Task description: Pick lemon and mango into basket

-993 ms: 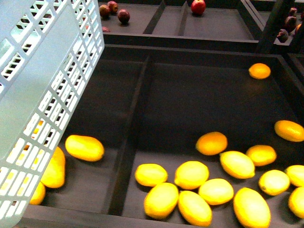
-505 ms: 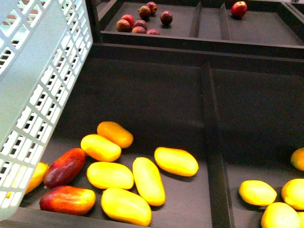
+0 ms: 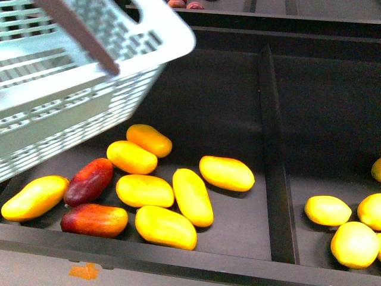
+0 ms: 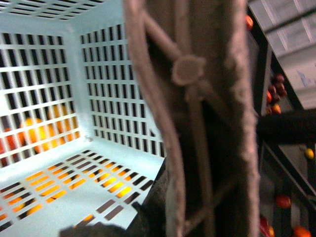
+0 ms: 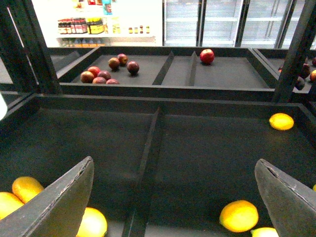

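Left of the divider [image 3: 277,179], yellow mangoes [image 3: 144,190] are heaped with two dark red ones [image 3: 89,180], the mango [image 3: 226,173] nearest it lying loose. The lemons are parked right of it. The basket [image 3: 89,107] is held tilted above that heap. The right end effector [image 5: 174,163] is spread wide; the left end effector [image 4: 153,217] grip can't be told.

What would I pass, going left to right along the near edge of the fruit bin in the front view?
Far-left yellow mango → red mango → second yellow mango → black divider → lemons.
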Tool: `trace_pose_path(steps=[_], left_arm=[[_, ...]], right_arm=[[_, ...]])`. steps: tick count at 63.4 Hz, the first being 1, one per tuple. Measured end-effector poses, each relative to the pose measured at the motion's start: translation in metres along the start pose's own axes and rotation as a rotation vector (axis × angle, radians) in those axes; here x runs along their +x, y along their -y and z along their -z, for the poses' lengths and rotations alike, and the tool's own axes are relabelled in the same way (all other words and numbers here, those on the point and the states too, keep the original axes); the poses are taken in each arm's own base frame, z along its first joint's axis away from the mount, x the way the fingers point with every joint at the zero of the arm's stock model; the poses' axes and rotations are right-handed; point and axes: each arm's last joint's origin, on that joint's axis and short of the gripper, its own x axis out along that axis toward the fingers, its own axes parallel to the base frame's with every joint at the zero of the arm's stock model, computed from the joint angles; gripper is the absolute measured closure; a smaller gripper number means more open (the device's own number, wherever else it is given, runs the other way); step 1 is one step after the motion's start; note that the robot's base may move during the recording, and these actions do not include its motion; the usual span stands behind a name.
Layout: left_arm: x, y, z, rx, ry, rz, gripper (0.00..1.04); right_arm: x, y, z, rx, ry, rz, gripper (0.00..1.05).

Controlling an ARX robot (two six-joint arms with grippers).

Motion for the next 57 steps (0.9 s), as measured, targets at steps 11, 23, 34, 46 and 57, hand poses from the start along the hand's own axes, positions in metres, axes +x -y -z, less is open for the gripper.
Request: trace_pose_path(steps=[11, 23, 34, 46, 57], left_arm=[[0.021, 0.033, 0.025, 0.093, -0.198, 0.135, 1.00], [0.024, 0.050, 0.044, 0.116, -0.308, 0.232, 1.00], [0.021, 0.060, 0.053, 0.137, -0.330, 0.296, 1.00], [0.019, 0.065, 0.061, 0.149, -0.365, 0.317, 1.00], [0.019, 0.065, 0.060, 0.150, -0.356, 0.311, 1.00]], right_arm=[[0.000, 0.000, 0.000, 0.000, 0.000, 0.000, 0.09], [0.000, 0.000, 0.000, 0.000, 0.000, 0.000, 0.09], [0.000, 0.000, 0.000, 0.000, 0.000, 0.000, 0.09], [0.000, 0.000, 0.000, 0.000, 0.000, 0.000, 0.09], [0.012, 0.011, 0.001, 0.185, -0.424, 0.376, 0.09]])
